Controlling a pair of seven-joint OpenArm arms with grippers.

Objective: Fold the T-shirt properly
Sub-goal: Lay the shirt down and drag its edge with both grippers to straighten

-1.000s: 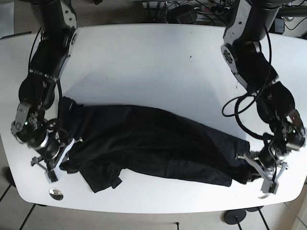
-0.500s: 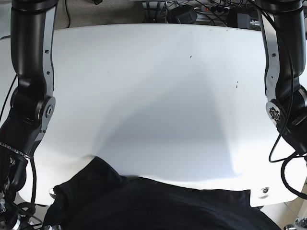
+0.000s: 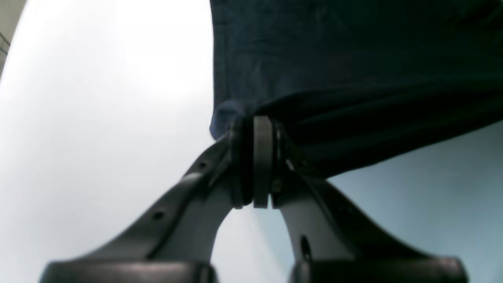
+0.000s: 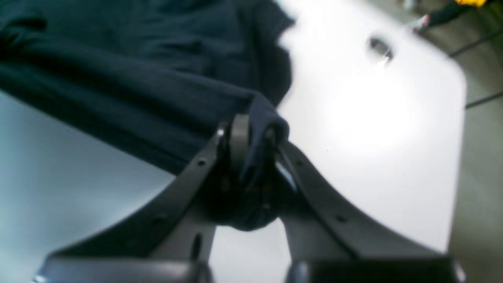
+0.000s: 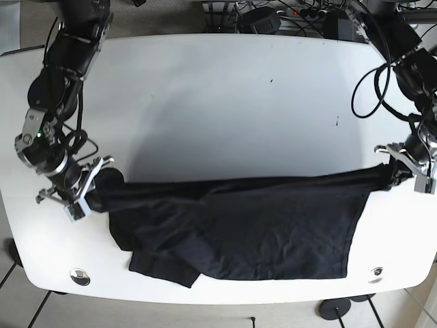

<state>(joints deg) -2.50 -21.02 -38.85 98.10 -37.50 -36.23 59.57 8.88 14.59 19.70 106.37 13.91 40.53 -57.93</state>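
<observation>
The dark navy T-shirt [image 5: 239, 225] hangs stretched between my two grippers above the white table [image 5: 225, 102], its lower part draped on the table near the front edge. My left gripper [image 5: 403, 172], at the right side of the base view, is shut on one corner of the T-shirt [image 3: 353, 98]; the pinched cloth shows between the left gripper's [image 3: 255, 133] pads. On the other side my right gripper [image 5: 85, 195] is shut on the opposite corner. Cloth of the T-shirt [image 4: 137, 78] bunches through the right gripper [image 4: 251, 141].
Cables and equipment [image 5: 273, 17] lie beyond the table's far edge. Two round metal fittings are set in the table near the front, one fitting [image 5: 80, 276] at the left and the other fitting [image 5: 374, 274] at the right. Floor shows past the table's corner [image 4: 483, 118].
Both grippers have pulled the shirt's corners apart, away from the front edge. The shirt went from a loose spread to a taut stretched span.
</observation>
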